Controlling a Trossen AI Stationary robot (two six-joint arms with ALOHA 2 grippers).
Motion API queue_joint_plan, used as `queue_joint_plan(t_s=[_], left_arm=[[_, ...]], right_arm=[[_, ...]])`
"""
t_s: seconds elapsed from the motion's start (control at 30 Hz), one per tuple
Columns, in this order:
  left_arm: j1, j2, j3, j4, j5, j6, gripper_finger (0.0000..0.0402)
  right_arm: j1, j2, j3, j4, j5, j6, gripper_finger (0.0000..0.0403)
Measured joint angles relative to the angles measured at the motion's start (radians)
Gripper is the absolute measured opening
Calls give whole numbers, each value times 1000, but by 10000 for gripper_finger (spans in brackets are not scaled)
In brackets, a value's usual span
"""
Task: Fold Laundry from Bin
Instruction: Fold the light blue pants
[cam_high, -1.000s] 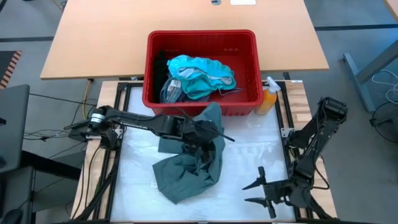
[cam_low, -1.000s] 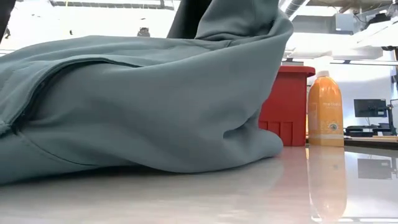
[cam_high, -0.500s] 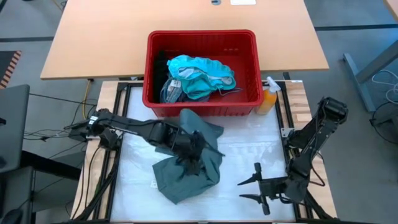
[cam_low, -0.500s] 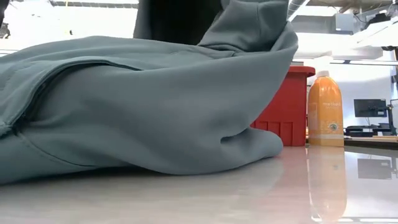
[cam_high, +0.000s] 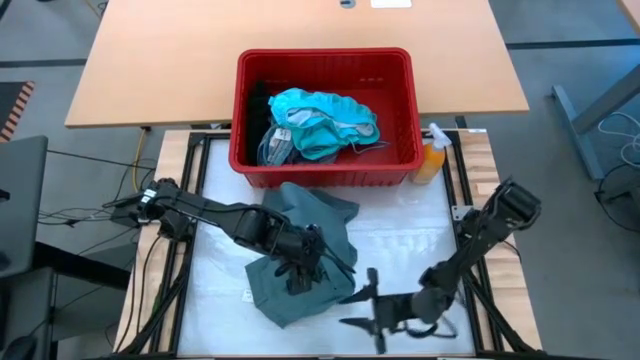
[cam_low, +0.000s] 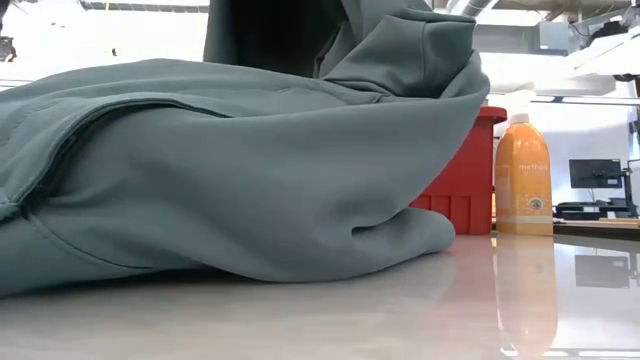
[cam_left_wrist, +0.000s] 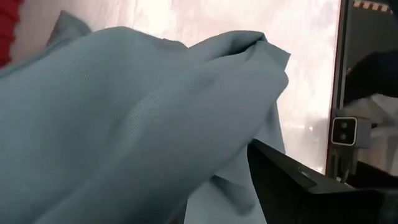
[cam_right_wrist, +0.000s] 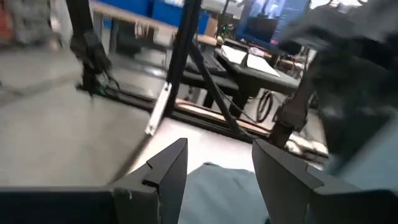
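**Grey-green garment on the table, both grippers at it**

While the rest of the laundry sits in the bin, the dull grey-green garment (cam_high: 305, 250) lies crumpled on the white table top (cam_high: 400, 235), just in front of the red bin (cam_high: 325, 115), its far edge close to the bin's near wall. In the low view the same garment (cam_low: 220, 180) fills most of the picture, heaped in thick folds with one fold lifted above the rest.

The left gripper (cam_high: 303, 272) is raised over the middle of the garment, holding up a fold of the cloth; the left wrist view shows fabric bunched against one dark finger (cam_left_wrist: 292, 180), so the jaws appear closed on a fold of it, partly apart with cloth between.

The right gripper (cam_high: 368, 310) is well above the table just beside the garment's near right edge, its fingers (cam_right_wrist: 165, 171) spread apart with nothing between them.

Inside the bin lie bright teal garments (cam_high: 325, 120), a blue-grey striped cloth (cam_high: 275, 145) and a black one (cam_high: 258, 105). An orange spray bottle (cam_high: 432, 158) stands just beside the bin's right near corner.
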Motion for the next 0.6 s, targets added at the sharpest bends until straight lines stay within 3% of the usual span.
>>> queue_joint_plan(t_s=[0.17, 0.33, 0.6], left_arm=[[-7, 0, 0, 25, 14, 48, 146], [-50, 0, 0, -31, 11, 52, 146], [-110, 0, 0, -70, -75, 188, 146]], right_arm=[[-70, 51, 146, -181, 135, -121, 207], [-161, -4, 169, -446, 199, 2, 207], [-244, -84, 168, -866, 730, 314, 207]])
